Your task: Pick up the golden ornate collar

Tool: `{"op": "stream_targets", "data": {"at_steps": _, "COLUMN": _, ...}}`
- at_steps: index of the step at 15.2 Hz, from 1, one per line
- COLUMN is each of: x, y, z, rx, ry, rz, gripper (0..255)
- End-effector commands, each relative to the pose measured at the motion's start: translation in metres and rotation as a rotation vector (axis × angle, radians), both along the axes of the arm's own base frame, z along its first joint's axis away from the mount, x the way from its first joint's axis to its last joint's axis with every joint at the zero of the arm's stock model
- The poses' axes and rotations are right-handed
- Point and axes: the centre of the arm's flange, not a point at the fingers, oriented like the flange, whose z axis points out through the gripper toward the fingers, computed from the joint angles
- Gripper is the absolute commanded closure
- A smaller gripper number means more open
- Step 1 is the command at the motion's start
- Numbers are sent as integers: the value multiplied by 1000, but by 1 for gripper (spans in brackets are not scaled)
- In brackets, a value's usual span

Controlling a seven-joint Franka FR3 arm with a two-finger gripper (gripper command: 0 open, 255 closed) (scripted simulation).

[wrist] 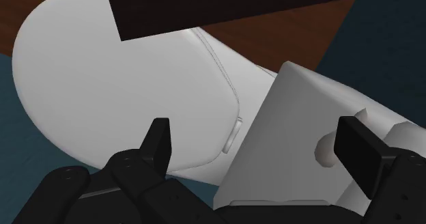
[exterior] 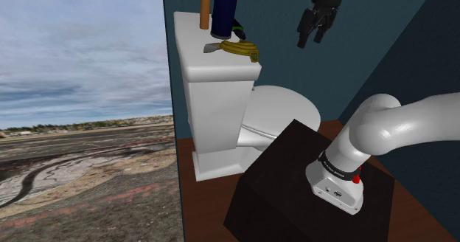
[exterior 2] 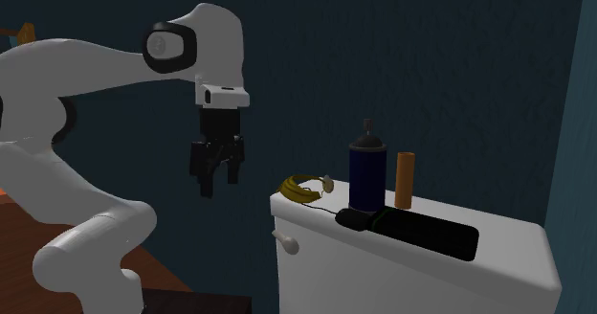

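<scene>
The golden collar (exterior: 239, 49) lies coiled on the near end of the white toilet tank lid (exterior: 193, 28); in the second exterior view the collar (exterior 2: 301, 189) sits at the lid's left end. My black gripper (exterior: 312, 28) hangs in the air to the right of the tank in the shoulder view, above the toilet seat, well apart from the collar. In the second exterior view the gripper (exterior 2: 216, 180) is left of the collar at about lid height. In the wrist view the gripper (wrist: 263, 147) is open, its fingers wide apart over the tank's side and seat, holding nothing.
On the lid behind the collar stand a dark blue spray can (exterior: 224, 11) and an orange cylinder (exterior: 204, 9); a long black object (exterior 2: 421, 232) lies along the lid. White toilet seat (exterior: 284, 109) sits below. Dark teal walls (exterior: 383, 26) enclose the corner. My dark stand (exterior: 295, 181) is lower right.
</scene>
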Motion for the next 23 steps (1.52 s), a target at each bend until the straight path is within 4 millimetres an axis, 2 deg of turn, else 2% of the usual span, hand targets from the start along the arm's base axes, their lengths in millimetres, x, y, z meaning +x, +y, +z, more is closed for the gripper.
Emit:
{"op": "stream_targets", "data": {"at_steps": 1, "x": 0, "y": 0, "z": 0, "rx": 0, "ry": 0, "rz": 0, "gripper": 0}}
{"op": "stream_targets", "data": {"at_steps": 11, "x": 99, "y": 99, "z": 11, "rx": -30, "ry": 48, "rz": 107, "gripper": 0}}
{"op": "stream_targets", "data": {"at_steps": 20, "x": 179, "y": 197, "z": 14, "rx": -58, "ry": 92, "rz": 204, "gripper": 0}}
{"op": "stream_targets", "data": {"at_steps": 23, "x": 183, "y": 202, "z": 3, "rx": -59, "ry": 94, "rz": 209, "gripper": 0}}
